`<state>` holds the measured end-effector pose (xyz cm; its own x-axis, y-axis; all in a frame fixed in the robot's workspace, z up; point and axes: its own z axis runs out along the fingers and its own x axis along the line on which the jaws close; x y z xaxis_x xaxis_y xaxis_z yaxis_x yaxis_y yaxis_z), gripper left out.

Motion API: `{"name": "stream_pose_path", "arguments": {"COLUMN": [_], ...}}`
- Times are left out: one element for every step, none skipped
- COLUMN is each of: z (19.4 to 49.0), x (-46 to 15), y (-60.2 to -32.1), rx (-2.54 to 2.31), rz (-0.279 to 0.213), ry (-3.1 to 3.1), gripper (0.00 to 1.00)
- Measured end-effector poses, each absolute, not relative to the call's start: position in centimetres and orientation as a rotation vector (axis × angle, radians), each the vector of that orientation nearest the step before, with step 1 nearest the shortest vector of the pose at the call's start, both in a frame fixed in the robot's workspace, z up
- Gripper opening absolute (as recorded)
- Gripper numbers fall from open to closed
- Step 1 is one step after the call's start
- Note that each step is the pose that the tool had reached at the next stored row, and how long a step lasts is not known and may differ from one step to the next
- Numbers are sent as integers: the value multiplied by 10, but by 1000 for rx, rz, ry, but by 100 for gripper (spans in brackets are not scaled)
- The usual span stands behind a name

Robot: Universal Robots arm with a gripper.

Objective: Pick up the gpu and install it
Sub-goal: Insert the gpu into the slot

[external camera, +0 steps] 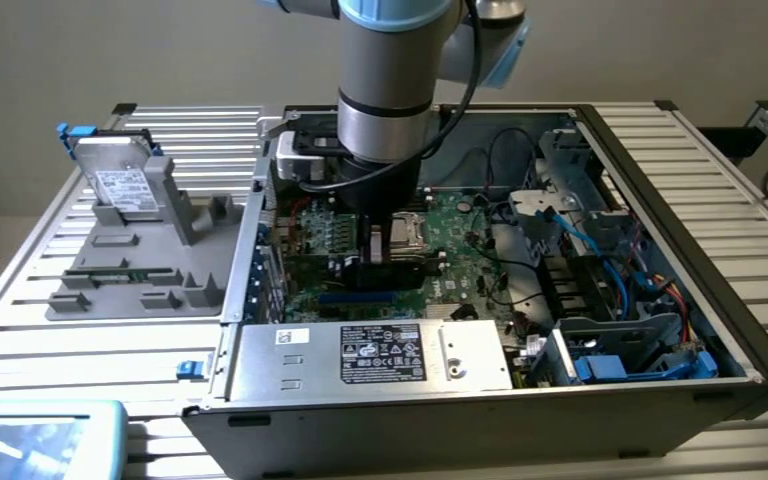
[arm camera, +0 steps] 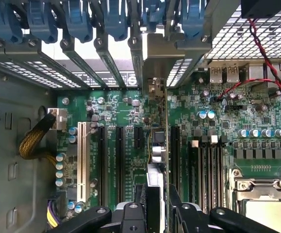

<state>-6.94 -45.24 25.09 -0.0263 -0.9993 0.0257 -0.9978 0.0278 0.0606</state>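
The gpu stands edge-on over the green motherboard, and its silvery end bracket is up against the case's rear slot openings. My gripper is shut on the card, with one black finger on each side of it. The slot beneath the card is hidden, so I cannot tell whether it is seated. In the exterior view the gripper reaches down into the open computer case, with the black card below it over the board.
Empty black expansion slots and a white slot lie beside the card, memory sticks and the processor socket on its other side. Outside the case, at the exterior view's left, a silver hard drive leans on a grey fixture. The power supply sits at the case's near edge.
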Motion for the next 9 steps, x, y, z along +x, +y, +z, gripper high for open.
{"name": "stream_pose_path", "arguments": {"z": [251, 251, 251, 251, 251, 251, 251, 251, 251], "x": [-69, -69, -69, -69, -69, -69, -69, -69, -69], "y": [-453, -453, -453, -453, -454, -454, -455, -455, -455], "rx": [2148, 2148, 2148, 2149, 2149, 2149, 2149, 2149, 2149], "rz": [-41, -42, -43, -43, -44, -44, -45, -45, -45], "ry": [-2207, -2207, -2207, -2207, -2207, -2207, -2208, -2208, -2208], "gripper": [29, 29, 29, 29, 29, 29, 29, 29, 29]}}
